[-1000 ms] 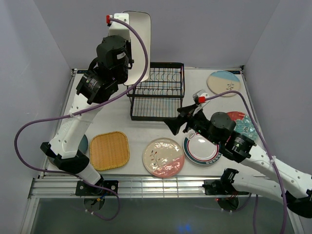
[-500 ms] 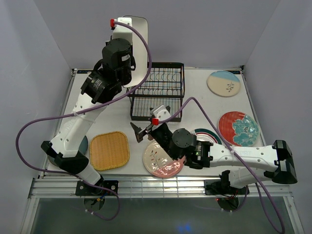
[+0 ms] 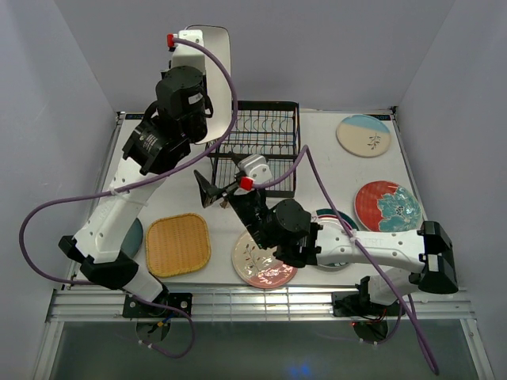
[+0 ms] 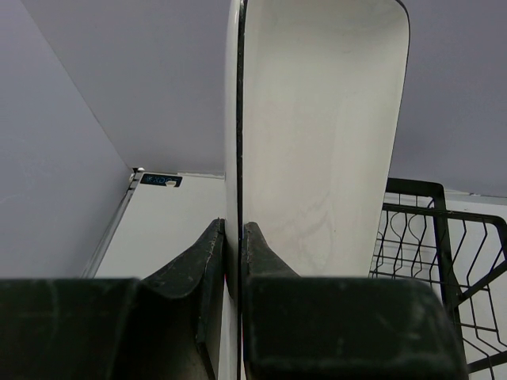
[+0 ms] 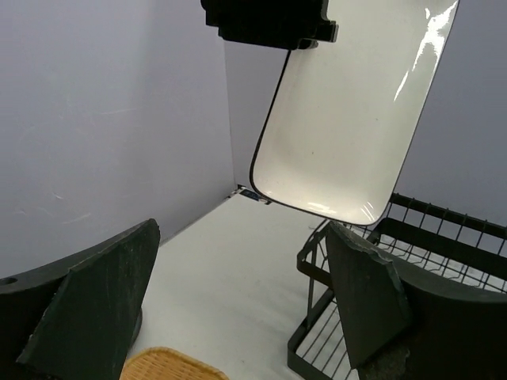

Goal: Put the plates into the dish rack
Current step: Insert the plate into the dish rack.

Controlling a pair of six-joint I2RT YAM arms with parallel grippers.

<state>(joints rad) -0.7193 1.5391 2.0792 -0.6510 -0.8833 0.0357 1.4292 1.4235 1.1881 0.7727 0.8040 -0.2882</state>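
- The white plate (image 4: 317, 134) is pinched on edge between the left fingers (image 4: 202, 269), at upper centre of frame.
- The right fingers (image 5: 103, 309) are spread wide and empty, just left of the dish rack (image 3: 269, 134).

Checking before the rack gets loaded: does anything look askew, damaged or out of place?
Nothing damaged or spilled. The white plate is on edge in the left claw, above the left end of the dish rack, not yet slotted. The right claw hangs open, empty.

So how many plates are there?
7. White plate in left gripper; teal, yellow, pink floral, striped-rim along the front, some partly under arms; red floral, cream-blue at right.
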